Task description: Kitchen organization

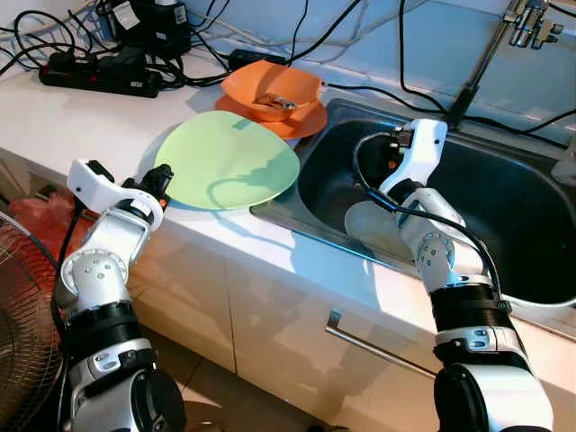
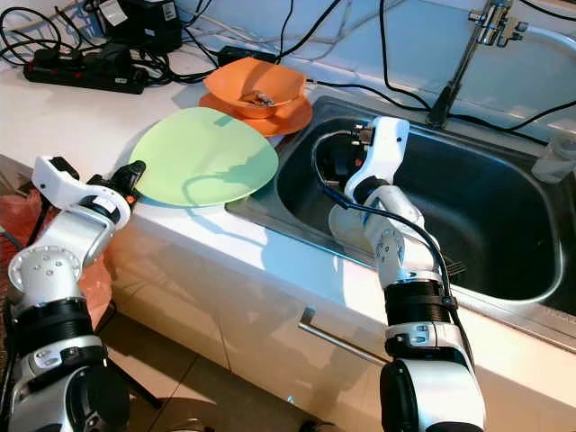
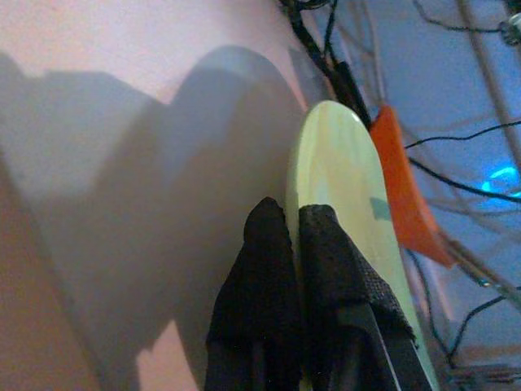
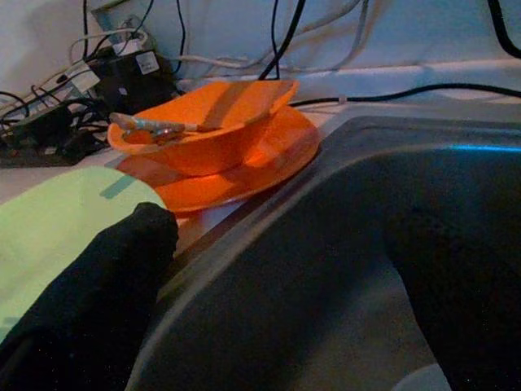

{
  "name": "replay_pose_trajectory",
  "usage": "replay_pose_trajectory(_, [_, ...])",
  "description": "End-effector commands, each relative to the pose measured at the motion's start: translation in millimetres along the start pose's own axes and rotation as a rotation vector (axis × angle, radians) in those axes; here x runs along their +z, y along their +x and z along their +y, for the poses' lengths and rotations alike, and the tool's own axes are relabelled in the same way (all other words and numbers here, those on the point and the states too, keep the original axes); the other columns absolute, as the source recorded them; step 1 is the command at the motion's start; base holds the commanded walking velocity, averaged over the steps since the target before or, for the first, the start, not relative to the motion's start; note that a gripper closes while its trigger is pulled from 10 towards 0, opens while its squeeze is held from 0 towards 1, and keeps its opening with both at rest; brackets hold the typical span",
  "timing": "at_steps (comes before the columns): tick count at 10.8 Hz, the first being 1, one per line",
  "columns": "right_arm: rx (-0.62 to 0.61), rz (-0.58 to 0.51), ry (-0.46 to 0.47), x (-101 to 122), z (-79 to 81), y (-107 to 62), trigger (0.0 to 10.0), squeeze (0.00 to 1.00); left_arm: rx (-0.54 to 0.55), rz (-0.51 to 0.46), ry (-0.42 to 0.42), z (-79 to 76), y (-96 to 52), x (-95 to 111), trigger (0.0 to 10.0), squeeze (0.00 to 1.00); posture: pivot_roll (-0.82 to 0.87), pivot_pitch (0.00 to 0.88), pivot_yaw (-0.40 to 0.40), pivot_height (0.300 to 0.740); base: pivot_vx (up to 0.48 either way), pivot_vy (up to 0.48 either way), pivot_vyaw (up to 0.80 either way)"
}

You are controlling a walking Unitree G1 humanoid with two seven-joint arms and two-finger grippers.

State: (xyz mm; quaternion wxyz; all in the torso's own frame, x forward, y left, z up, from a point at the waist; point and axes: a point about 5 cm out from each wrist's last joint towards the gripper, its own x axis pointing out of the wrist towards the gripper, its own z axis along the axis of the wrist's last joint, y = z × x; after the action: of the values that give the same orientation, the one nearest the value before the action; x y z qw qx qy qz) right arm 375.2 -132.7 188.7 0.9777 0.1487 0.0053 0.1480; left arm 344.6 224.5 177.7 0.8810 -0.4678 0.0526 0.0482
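The left arm bends up from below the counter (image 1: 54,108), its forearm angled toward the sink (image 1: 504,193). The left hand (image 1: 160,183) is closed on the near rim of the green plate (image 1: 229,157), 1 finger on each face of it. The plate is held a little above the counter just beside the sink. Behind it, an orange bowl (image 1: 273,88) sits on an orange plate (image 1: 301,121) at the sink's corner. The right arm reaches up and over the sink, and the right hand (image 4: 269,285) is held level above it with fingers (image 4: 89,301) spread apart, holding nothing.
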Motion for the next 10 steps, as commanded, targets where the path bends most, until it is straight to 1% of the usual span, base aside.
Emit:
replay_pose_trajectory(1, [-0.007, 0.022, 0.01, -2, -2.1, 0.0, 10.0, 0.0, -0.032, 0.032, -0.025, 1.9, 0.8, -10, 0.0, 0.0, 0.04, 0.031, -0.045, 0.74, 0.0, 0.0, 0.0])
replay_pose_trajectory(3, [-0.018, 0.034, 0.026, -3, -4.1, -0.4, 10.0, 0.0, -0.08, 0.028, -0.049, 0.0, 0.3, -13, 0.0, 0.0, 0.04, 0.029, -0.046, 0.74, 0.0, 0.0, 0.0])
replay_pose_trajectory(4, [-0.013, 0.044, 0.04, -4, -4.1, -0.8, 10.0, 0.0, -0.126, 0.023, -0.06, -5.8, -0.6, -16, 0.0, 0.0, 0.03, 0.028, -0.046, 0.74, 0.0, 0.0, 0.0])
replay_pose_trajectory(5, [0.009, 0.068, 0.096, -7, -1.8, -1.0, 10.0, 0.0, -0.192, 0.014, -0.082, -15.7, -1.8, -17, 0.0, 0.0, 0.03, 0.027, -0.048, 0.74, 0.0, 0.0, 0.0])
replay_pose_trajectory(6, [0.041, 0.111, 0.169, -14, 2.0, -1.3, 10.0, 0.0, -0.239, 0.003, -0.094, -21.2, -2.2, -17, 0.0, 0.0, 0.03, 0.027, -0.05, 0.74, 0.0, 0.0, 0.0])
replay_pose_trajectory(7, [0.073, 0.144, 0.233, -20, 5.8, -1.7, 10.0, 0.0, -0.259, 0.0, -0.102, -22.8, -2.5, -18, 0.0, 0.0, 0.03, 0.027, -0.05, 0.74, 0.0, 0.0, 0.0])
replay_pose_trajectory(8, [0.105, 0.167, 0.325, -24, 9.7, -2.3, 10.0, 0.0, -0.28, 0.007, -0.106, -25.8, -3.6, -20, 0.0, 0.0, 0.03, 0.028, -0.052, 0.74, 0.0, 0.0, 0.0])
replay_pose_trajectory(10, [0.115, 0.18, 0.434, -26, 11.3, -3.3, 10.0, 0.0, -0.345, 0.011, -0.112, -35.3, -6.4, -20, 0.0, 0.0, 0.03, 0.029, -0.052, 0.74, 0.0, 0.0, 0.0])
